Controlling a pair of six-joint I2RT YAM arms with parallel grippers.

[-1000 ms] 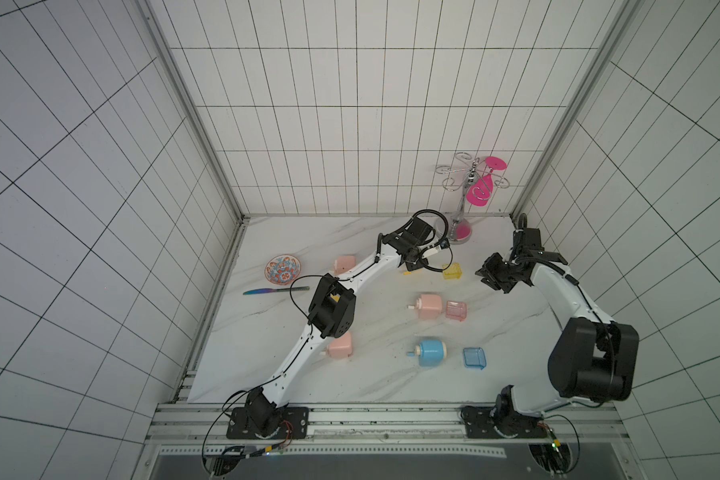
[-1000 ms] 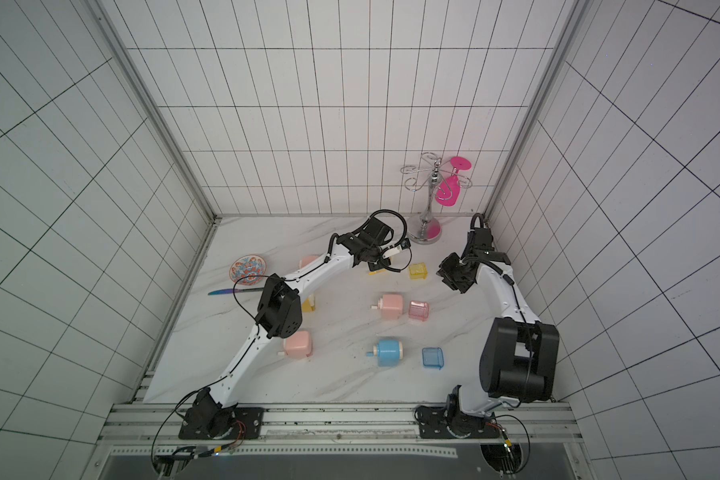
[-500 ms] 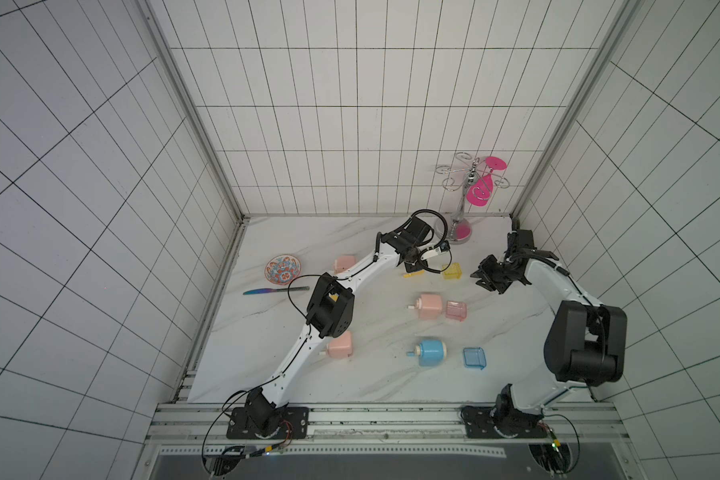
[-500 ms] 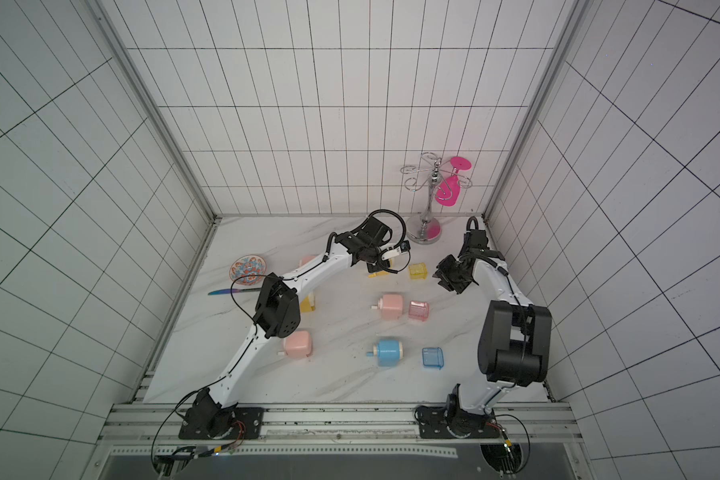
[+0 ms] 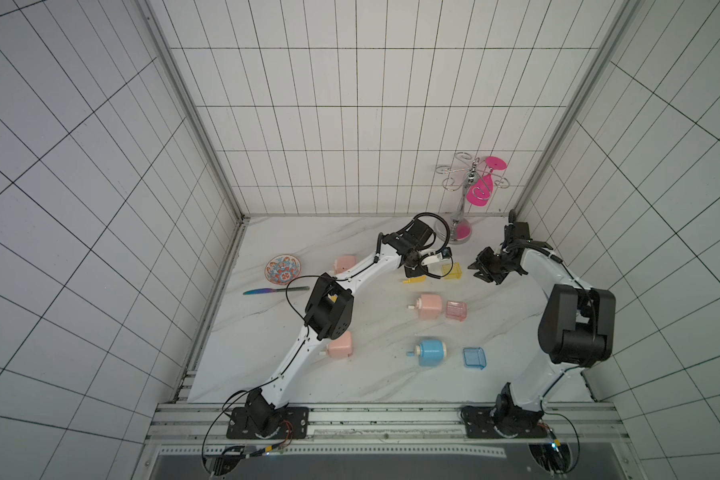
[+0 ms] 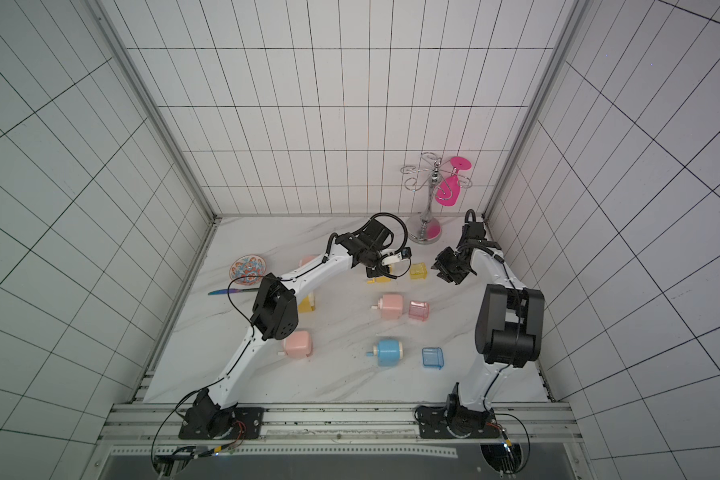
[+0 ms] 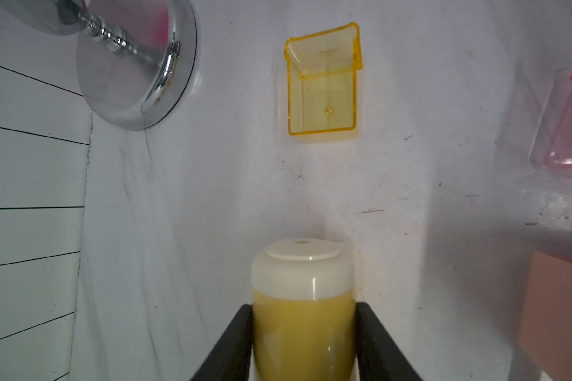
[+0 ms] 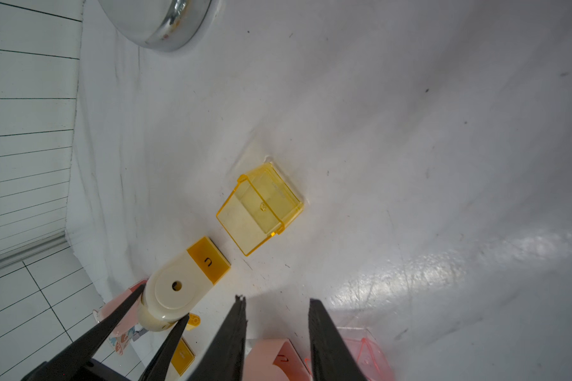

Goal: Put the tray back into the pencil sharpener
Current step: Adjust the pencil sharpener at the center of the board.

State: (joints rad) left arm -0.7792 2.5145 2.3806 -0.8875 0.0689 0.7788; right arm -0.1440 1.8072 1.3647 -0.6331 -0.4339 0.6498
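Observation:
A clear yellow tray (image 5: 452,271) (image 6: 418,271) lies on the white table at the back, open side up (image 7: 322,85) (image 8: 260,211). Just left of it lies the yellow and cream pencil sharpener (image 7: 303,297) (image 8: 182,287), a small gap between them. My left gripper (image 5: 418,270) (image 7: 303,305) is shut on the sharpener's body. My right gripper (image 5: 479,274) (image 8: 277,300) hovers just right of the tray, jaws open with nothing between them.
In front of the tray lie a pink sharpener (image 5: 429,306) with a pink tray (image 5: 456,311), then a blue sharpener (image 5: 431,352) with a blue tray (image 5: 474,358). A chrome glass rack (image 5: 460,232) stands behind. A plate (image 5: 282,269), a knife (image 5: 267,291) and more sharpeners lie left.
My right gripper has moved a little left toward the yellow tray and its jaws have spread slightly. The left arm and the sharpener have moved slightly toward the front.

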